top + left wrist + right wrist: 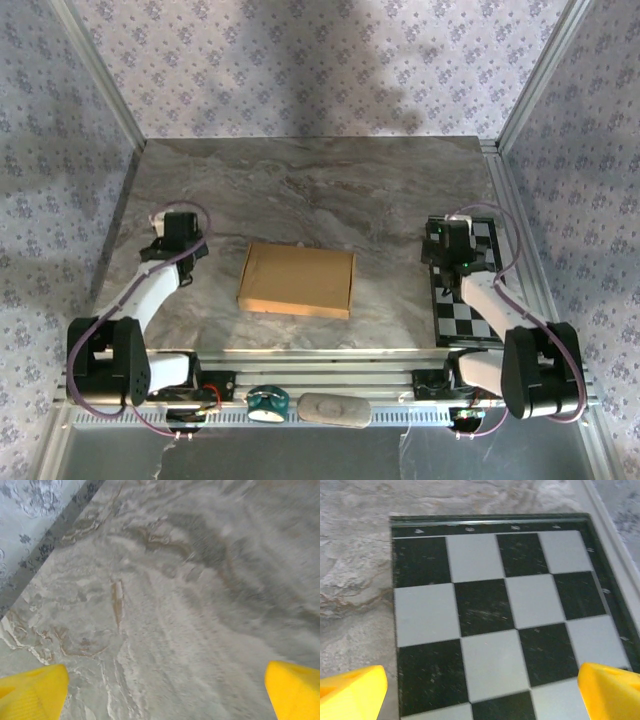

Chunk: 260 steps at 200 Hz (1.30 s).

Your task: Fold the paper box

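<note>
1 paper box [296, 280], 2 end effectors [176, 236] [452, 242]

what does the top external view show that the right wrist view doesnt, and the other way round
Top external, not right wrist: the paper box lying flat mid-table, untouched, and the left gripper off to its left. Right wrist, not top external: the yellow fingertips spread wide, and scuffs on the board's squares. Both: the right gripper above the checkered board, which lies on the marble table near its right edge.
</note>
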Each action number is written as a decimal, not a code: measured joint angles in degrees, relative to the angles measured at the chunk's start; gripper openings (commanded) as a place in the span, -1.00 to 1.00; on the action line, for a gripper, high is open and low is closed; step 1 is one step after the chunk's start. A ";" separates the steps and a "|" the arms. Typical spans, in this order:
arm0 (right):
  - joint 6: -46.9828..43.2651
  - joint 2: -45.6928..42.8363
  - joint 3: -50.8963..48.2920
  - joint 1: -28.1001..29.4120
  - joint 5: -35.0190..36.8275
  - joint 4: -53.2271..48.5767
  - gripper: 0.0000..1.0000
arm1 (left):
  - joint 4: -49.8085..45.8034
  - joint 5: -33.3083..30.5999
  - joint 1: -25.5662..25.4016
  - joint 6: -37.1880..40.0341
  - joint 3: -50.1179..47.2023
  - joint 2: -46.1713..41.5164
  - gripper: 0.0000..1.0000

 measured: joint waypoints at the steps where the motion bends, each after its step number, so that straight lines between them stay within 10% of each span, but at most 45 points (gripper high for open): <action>1: -0.15 0.22 -0.24 -0.07 -0.22 0.70 0.99 | 0.50 0.09 0.04 0.13 -0.39 0.00 0.99; 120: -8.24 16.96 -6.73 -8.61 -16.17 41.03 0.99 | 52.22 16.00 1.97 13.27 -13.29 15.82 0.99; 260: -8.22 17.66 -8.92 -7.87 -15.08 45.86 0.99 | 54.23 15.78 2.56 13.44 -12.50 16.90 0.99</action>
